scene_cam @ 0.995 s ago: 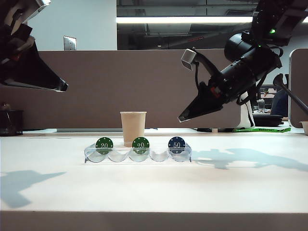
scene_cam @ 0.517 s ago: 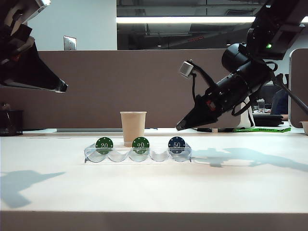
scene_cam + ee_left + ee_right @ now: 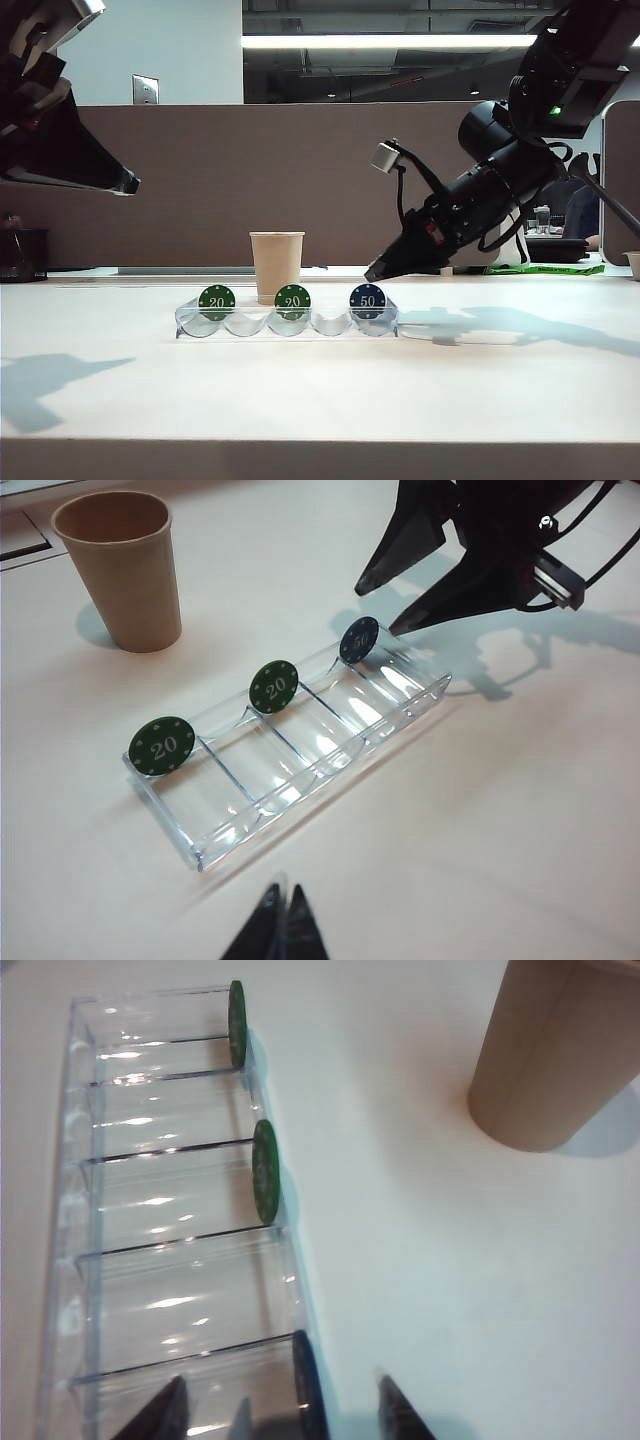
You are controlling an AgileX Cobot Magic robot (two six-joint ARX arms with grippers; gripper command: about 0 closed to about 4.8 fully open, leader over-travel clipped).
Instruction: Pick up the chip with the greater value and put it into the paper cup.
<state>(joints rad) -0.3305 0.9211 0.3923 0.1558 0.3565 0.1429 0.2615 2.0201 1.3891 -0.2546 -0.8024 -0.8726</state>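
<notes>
Since the earlier exterior frames, the right gripper [image 3: 374, 271] has been lowered and brought leftward, so that its tips are now seen just above and to the right of the dark blue 50 chip [image 3: 367, 300]; nothing else on the white table [image 3: 320, 380] has been shifted, and the left gripper [image 3: 128, 184] is found in the same raised place at the far left, well apart from the tray. In the right wrist view the blue chip [image 3: 310, 1392] is seen edge-on only and is cut off by the frame border, so its marking cannot be read there, and only the tips of the right gripper's fingers [image 3: 160, 1412] are shown. In the left wrist view only two dark tips of the left gripper [image 3: 277, 925] are caught at the frame edge, lying close together; whether they are fully closed cannot be told. The right gripper's jaws are held wide apart, one on either side of the blue chip's edge, and no contact with it is seen; nothing is gripped. The blue chip is stood upright in the rightmost slot of the clear plastic chip tray [image 3: 286, 325], with two green 20 chips [image 3: 217, 300] in slots to its left. The paper cup [image 3: 276, 266] is stood upright just behind the tray.
</notes>
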